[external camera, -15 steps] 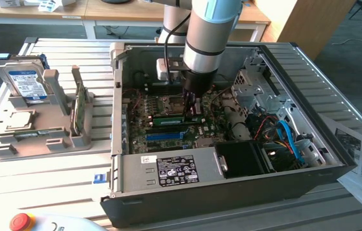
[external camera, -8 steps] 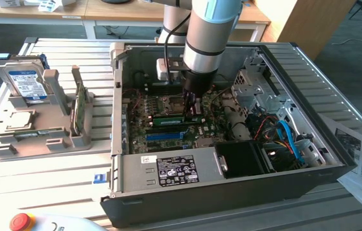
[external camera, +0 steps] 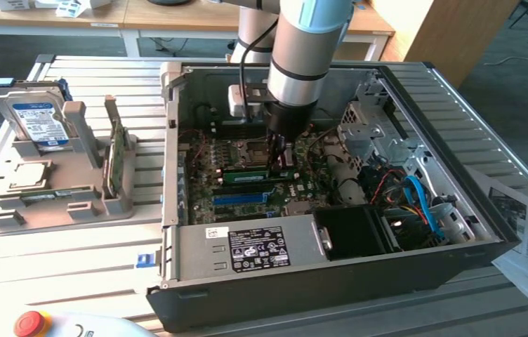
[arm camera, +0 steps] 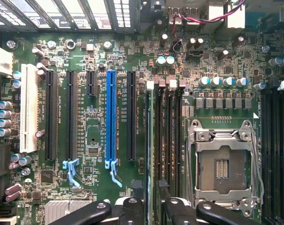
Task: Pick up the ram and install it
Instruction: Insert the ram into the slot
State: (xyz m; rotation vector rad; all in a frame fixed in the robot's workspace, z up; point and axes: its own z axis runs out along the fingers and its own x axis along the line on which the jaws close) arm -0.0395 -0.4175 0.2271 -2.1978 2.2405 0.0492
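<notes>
We are looking at an open computer case (external camera: pixel 339 288) lying on a slatted metal table (external camera: pixel 58 260); it is occupying the centre and right of the exterior view. The robot arm (external camera: pixel 306 42) is hanging from the upper centre of that frame into the case. The gripper (external camera: pixel 280 161) is hovering just above the motherboard (external camera: pixel 208 203), in the middle of the frame.

The ram (external camera: pixel 248 174) is standing on edge in a memory slot on the motherboard, directly under the gripper. It is lying between the empty CPU socket (external camera: pixel 253 149) and the blue expansion slot (external camera: pixel 245 199). In the wrist view we are seeing the ram (arm camera: pixel 150 150) edge-on as a thin line. It is running beside the other memory slots (arm camera: pixel 172 140), near the CPU socket (arm camera: pixel 221 164) and apart from the blue expansion slot (arm camera: pixel 111 122).

The gripper (arm camera: pixel 153 208) is partly open. Its two black fingers (arm camera: pixel 132 208) are sitting one on each side of the ram's edge, and neither appears to be pressing on it. It is gripping nothing. We cannot tell whether the ram is pressed fully home.

At the exterior view's left, a grey parts tray (external camera: pixel 76 207) is carrying a hard drive (external camera: pixel 37 119) and a broader green card (external camera: pixel 114 151) standing upright. The power supply (external camera: pixel 245 249) is occupying the lower centre of the case.
</notes>
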